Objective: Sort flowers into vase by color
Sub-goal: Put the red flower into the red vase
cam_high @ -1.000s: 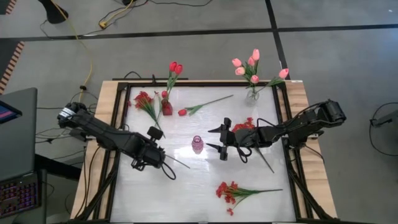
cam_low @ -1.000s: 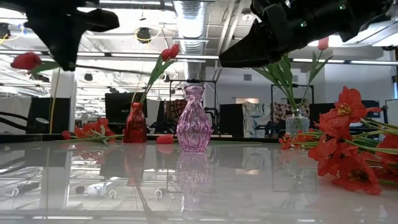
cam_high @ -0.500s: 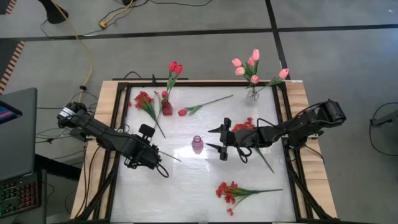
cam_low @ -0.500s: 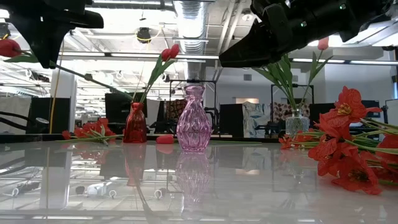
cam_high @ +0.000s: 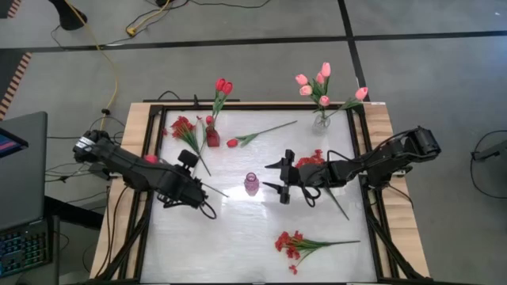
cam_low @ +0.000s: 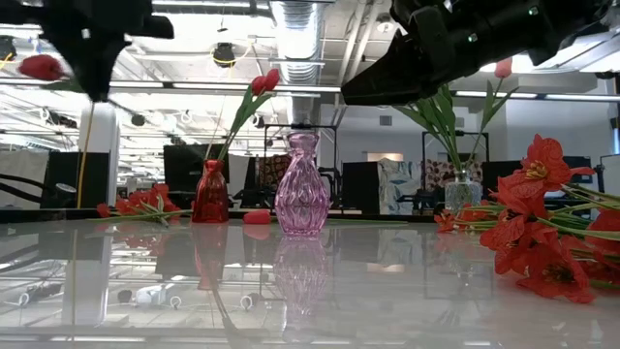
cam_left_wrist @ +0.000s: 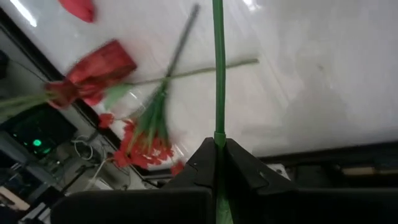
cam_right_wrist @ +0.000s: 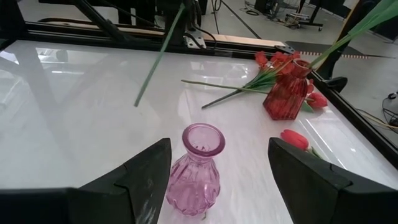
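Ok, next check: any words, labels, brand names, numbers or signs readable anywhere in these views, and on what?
None can be read. The pink vase, red vase and clear vase carry no lettering, and neither arm shows a legible mark. The laptop screen is too small to read.

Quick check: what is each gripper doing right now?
Left gripper: shut on a green flower stem.
Right gripper: open, empty, facing the pink vase.

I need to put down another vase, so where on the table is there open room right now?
The near left part of the white tabletop, between the pink vase and the red bunch, lies bare. The far side is crowded: red vase, lying red tulip, clear vase. Both arms hover mid-table.
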